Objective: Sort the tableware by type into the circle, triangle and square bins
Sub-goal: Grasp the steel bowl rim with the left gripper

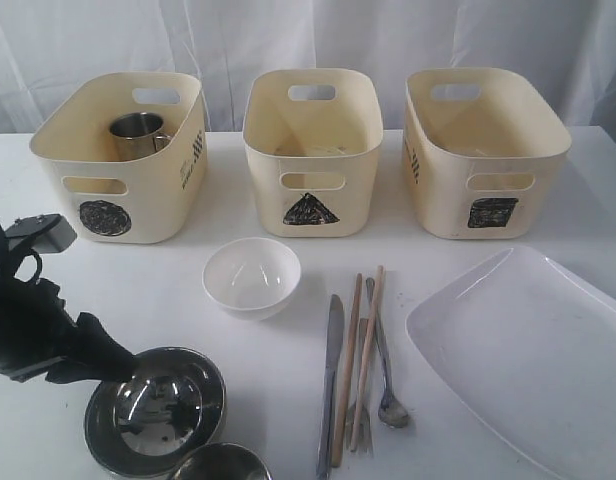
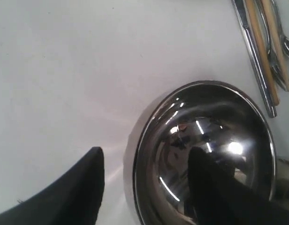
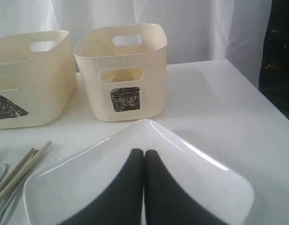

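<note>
A mug (image 1: 220,462) sits just beside the steel bowl (image 1: 155,410), on its near side. The left hand (image 2: 144,187) straddles the bowl's rim, released: one finger (image 2: 74,192) outside, one inside. Right of the bowl lies cutlery (image 1: 353,380), then the plate (image 3: 196,173). Only the right wrist view shows the right hand (image 3: 144,152), clenched empty above the plate. Beyond the bowl, bare desk (image 1: 138,290) runs to the circle bin (image 1: 138,200), which holds a second mug (image 1: 138,135).

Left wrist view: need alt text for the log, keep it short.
The left gripper, open, straddles the rim of the steel bowl: one black finger hangs over the bowl's inside, the other over the white table outside it. The knife and chopsticks lie on the table apart from the bowl.
</note>
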You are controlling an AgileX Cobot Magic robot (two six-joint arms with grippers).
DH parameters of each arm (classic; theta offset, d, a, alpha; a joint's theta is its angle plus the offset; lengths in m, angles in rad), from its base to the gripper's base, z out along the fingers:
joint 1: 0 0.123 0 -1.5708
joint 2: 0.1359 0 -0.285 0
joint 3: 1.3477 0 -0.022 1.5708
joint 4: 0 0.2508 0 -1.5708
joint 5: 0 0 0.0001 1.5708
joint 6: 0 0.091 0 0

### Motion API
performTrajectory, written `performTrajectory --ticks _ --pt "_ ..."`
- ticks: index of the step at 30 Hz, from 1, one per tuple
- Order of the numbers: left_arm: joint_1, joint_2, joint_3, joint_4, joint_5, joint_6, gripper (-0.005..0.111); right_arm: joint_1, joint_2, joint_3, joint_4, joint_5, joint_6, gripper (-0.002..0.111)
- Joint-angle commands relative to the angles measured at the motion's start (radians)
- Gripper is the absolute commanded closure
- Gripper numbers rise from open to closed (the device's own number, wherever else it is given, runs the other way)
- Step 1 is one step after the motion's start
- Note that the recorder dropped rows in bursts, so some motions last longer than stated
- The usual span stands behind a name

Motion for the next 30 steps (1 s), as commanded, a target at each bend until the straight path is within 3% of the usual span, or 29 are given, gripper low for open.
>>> performTrajectory --ticks 1,12,20,30 --pt "-0.004 0.010 0.007 -0.021 0.040 0.066 0.049 0.007 -0.006 0.006 -0.006 -0.008 0.000 0.108" --pt "-0.004 0.010 0.007 -0.021 0.066 0.086 0.049 0.007 -0.006 0.006 -0.006 -0.008 0.000 0.108" --pt "-0.074 0.010 0.007 -0.005 -0.004 0.097 0.049 0.007 -0.006 0.006 -0.006 -0.008 0.000 0.108" --pt "-0.074 0.010 0.007 0.055 -0.015 0.064 0.049 0.007 -0.006 0.006 -0.006 -0.008 0.000 0.108"
